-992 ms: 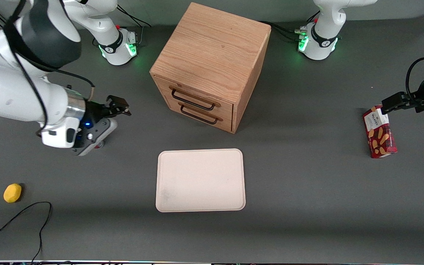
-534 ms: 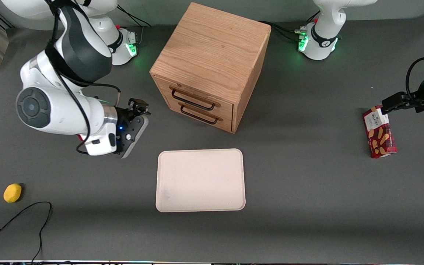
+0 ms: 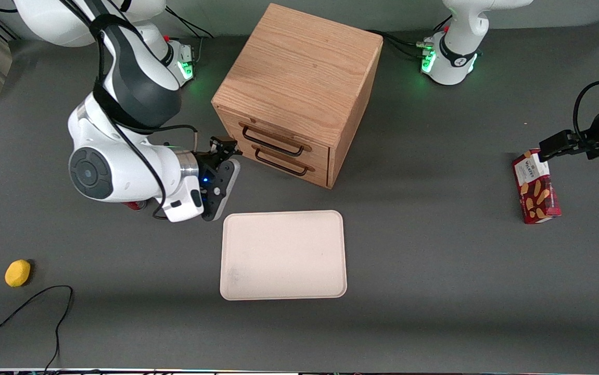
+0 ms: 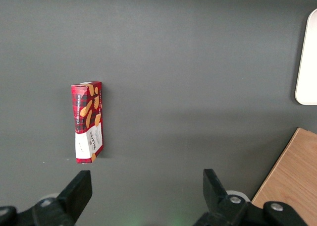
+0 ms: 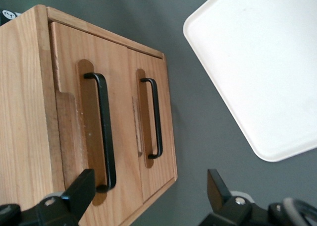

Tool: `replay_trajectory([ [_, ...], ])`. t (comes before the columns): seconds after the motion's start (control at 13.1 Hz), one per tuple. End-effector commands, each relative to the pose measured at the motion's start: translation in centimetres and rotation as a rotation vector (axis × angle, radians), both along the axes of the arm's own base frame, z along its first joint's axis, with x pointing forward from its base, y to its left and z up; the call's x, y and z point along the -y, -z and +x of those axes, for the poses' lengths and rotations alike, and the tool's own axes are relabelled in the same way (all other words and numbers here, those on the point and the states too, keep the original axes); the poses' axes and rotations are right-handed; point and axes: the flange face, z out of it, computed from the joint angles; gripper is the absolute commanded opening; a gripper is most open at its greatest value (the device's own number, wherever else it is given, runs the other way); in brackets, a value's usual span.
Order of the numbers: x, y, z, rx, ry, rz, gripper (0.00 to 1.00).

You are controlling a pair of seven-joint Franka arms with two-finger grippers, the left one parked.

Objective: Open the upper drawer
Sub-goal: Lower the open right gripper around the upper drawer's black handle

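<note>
My gripper hung in front of the cabinet, near the end of the upper drawer's handle. Fingers spread wide, gripping nothing. Drawer sat shut, above the lower drawer. Tray lay nearer the camera.

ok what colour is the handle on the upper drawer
Black: a thin wire bar handle on the oak upper drawer, clearest in the right wrist view.
</note>
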Motion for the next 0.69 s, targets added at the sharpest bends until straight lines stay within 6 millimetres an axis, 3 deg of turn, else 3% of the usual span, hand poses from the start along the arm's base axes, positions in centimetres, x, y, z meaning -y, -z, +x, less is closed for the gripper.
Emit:
replay_trajectory([
  [0.0,-2.5,0.3,-0.4,0.013,-0.016,0.029,1.0],
  [0.61,-5.2,4.5,-3.0,-0.03,-0.03,-0.014,1.0],
])
